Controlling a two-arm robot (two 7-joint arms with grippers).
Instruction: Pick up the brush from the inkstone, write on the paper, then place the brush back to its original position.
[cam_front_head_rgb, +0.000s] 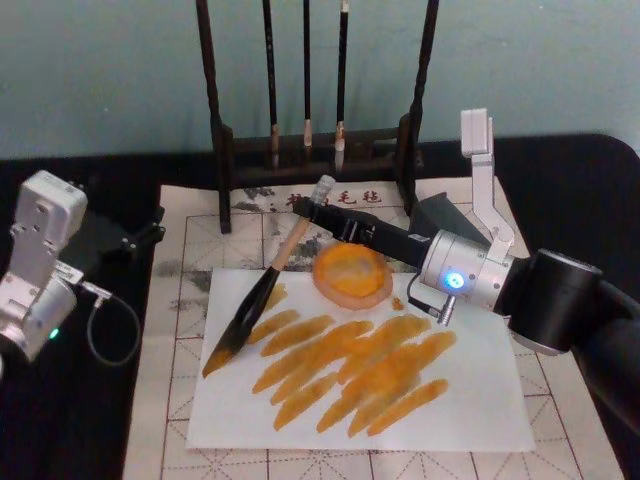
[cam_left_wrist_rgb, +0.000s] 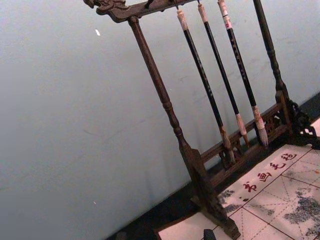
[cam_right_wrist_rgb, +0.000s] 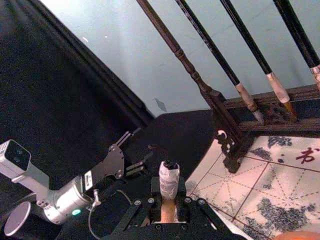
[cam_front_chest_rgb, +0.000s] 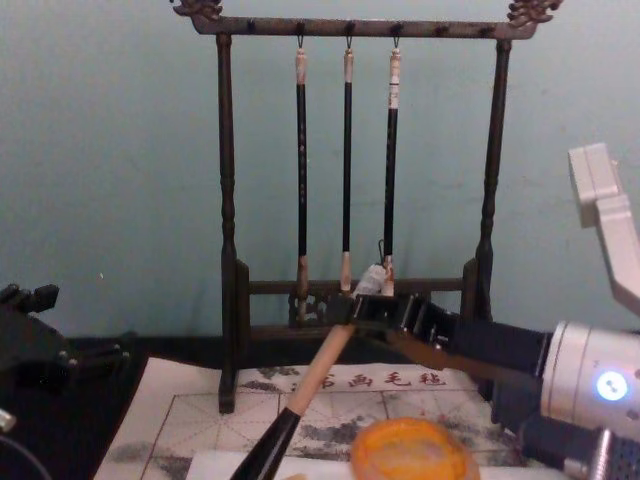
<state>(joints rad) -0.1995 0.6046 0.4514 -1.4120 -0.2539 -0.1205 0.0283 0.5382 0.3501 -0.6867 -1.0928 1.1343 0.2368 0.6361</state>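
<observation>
At mid-frame in the head view, the brush (cam_front_head_rgb: 268, 290) is pinched near its white cap by the right gripper (cam_front_head_rgb: 320, 212). It is held slanted, with its dark tuft touching the left part of the paper (cam_front_head_rgb: 480, 405), beside orange strokes. The orange inkstone (cam_front_head_rgb: 352, 272) is seen just right of the handle. At the left edge, the left gripper (cam_front_head_rgb: 125, 238) is parked over the black counter (cam_front_head_rgb: 70, 420), its fingers spread.

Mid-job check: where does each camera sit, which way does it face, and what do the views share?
Head: on the head, looking down at the paper; right gripper holding the brush, left gripper parked at the left.
Chest: low, facing forward at the rack; right gripper enters from the right.
Left wrist: faces the rack and wall.
Right wrist: looks past its own gripper at the rack and left gripper.
Shared: the rack, in all four.
</observation>
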